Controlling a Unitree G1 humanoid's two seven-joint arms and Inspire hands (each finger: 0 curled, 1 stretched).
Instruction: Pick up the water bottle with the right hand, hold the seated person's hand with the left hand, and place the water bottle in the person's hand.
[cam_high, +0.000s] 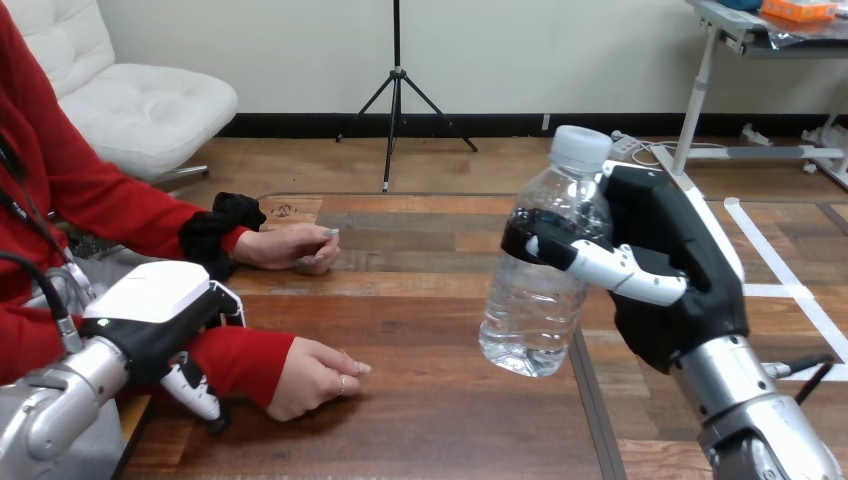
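1. Right hand (672, 245) — fingers wrapped round the water bottle (540, 300), which is held slightly tilted, clear above the desk (430, 330).
2. Left hand (160, 295) — fingers curl round the person's wrist (240, 362), the nearer red sleeve, low at the desk's edge.

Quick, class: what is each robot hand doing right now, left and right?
Left hand: shut on the person's wrist, the one nearer the robot.
Right hand: shut on the water bottle.
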